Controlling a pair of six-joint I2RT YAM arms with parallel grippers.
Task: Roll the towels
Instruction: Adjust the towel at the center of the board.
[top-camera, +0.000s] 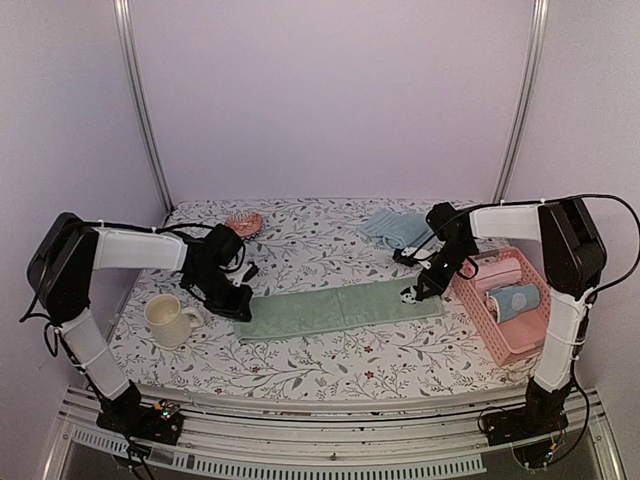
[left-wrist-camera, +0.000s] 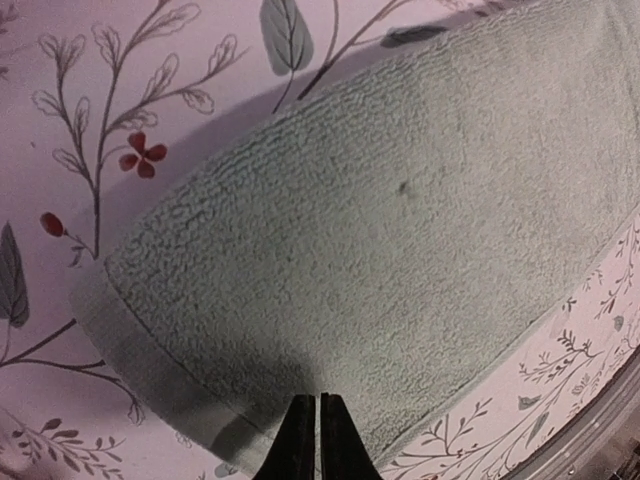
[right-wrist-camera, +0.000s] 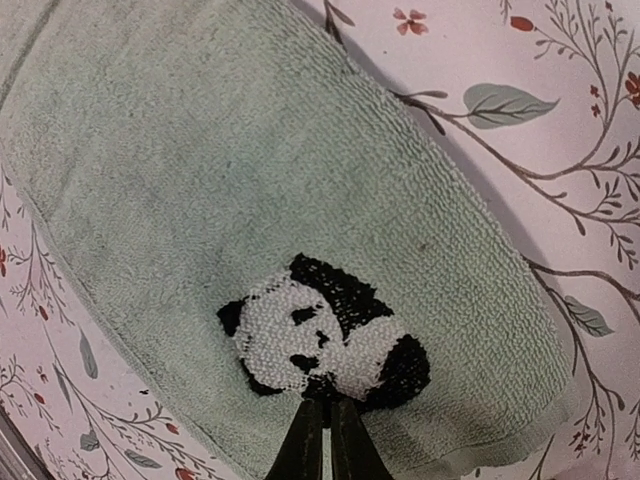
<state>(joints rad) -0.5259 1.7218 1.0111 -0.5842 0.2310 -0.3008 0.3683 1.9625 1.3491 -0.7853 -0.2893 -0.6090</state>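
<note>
green towel (top-camera: 340, 308) bears panda patch (right-wrist-camera: 320, 340).

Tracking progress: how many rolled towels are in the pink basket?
2: a pink roll toward the basket's back, a blue roll just in front; others may hide underneath.

In both wrist views the green towel (left-wrist-camera: 380, 250) is cut off by the frame edges, the left fingers (left-wrist-camera: 298, 448) and right fingers (right-wrist-camera: 308, 448) are seen only at their tips, and in the top external view the pink basket's (top-camera: 480, 320) contents are partly hidden by its wall.
</note>
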